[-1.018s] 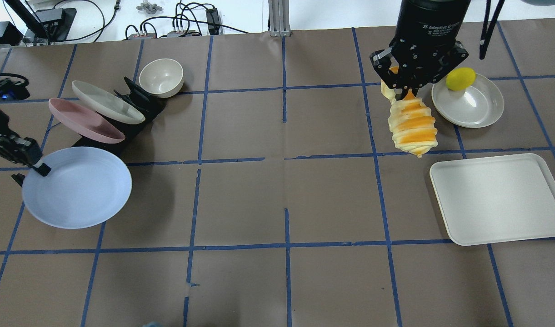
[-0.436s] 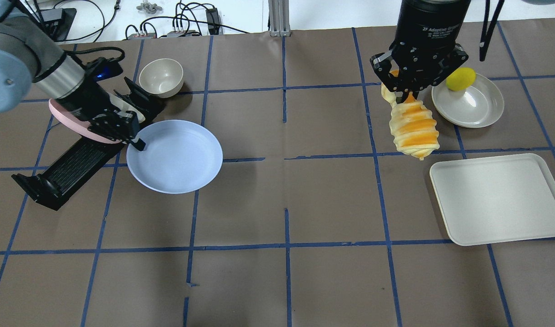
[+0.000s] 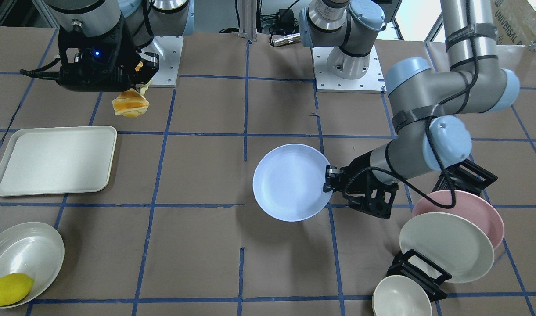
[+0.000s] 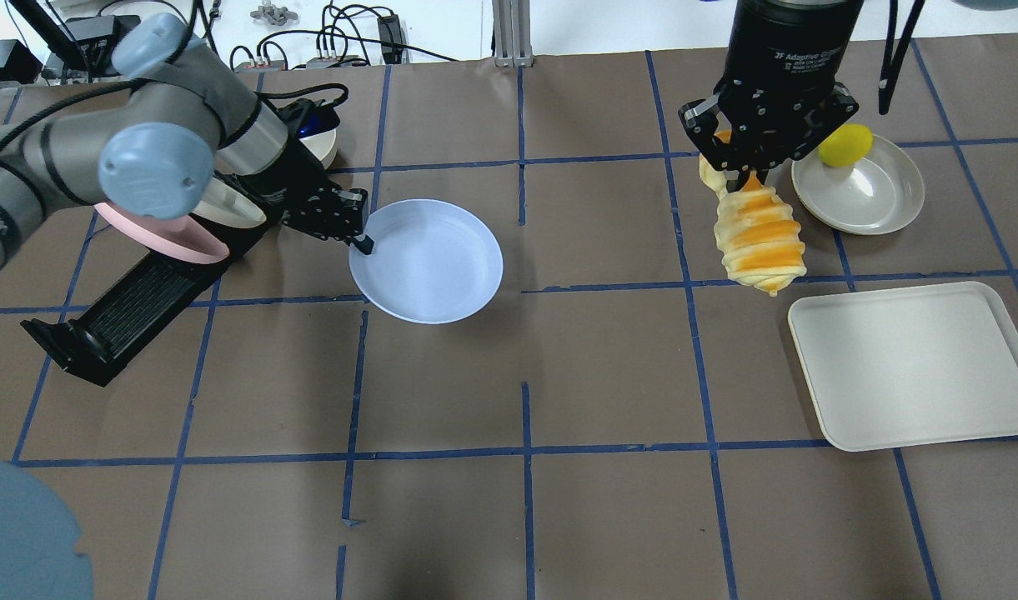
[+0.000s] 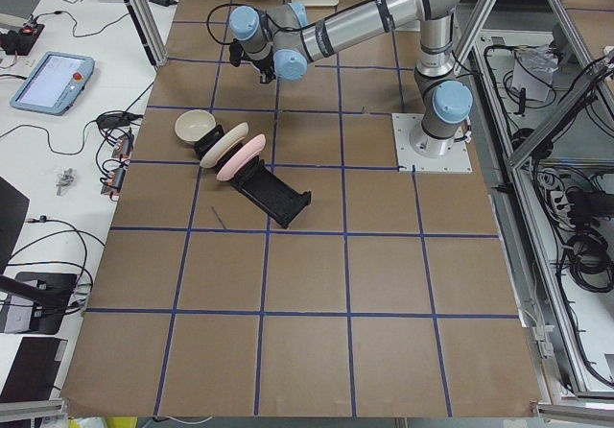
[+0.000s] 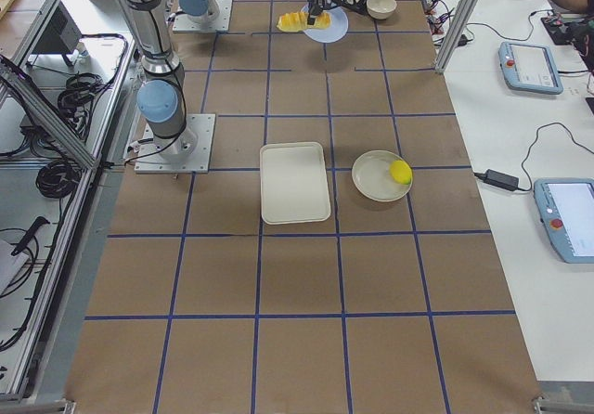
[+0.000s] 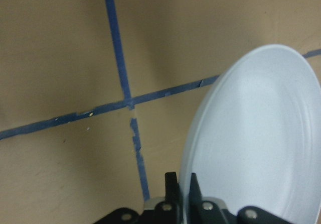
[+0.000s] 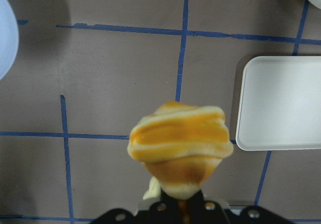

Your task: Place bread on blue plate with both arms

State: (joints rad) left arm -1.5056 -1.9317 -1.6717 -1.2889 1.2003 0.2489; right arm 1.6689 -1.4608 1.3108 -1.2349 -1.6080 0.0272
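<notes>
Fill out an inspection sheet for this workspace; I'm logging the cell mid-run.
Surface: brown table, blue tape grid; no spills seen.
Job's things: blue plate held by its rim, empty; bread hanging in the air, apart from the plate.
Clutter: cream tray; lemon in a white dish; black rack holding pink plate and cream plate; bowl beside it.
Grippers: left gripper shut on the plate's rim; right gripper shut on the bread's end.
Cables: black cable along the left arm; wires beyond the table's far edge.
Surroundings: teach pendant on a side bench.
</notes>
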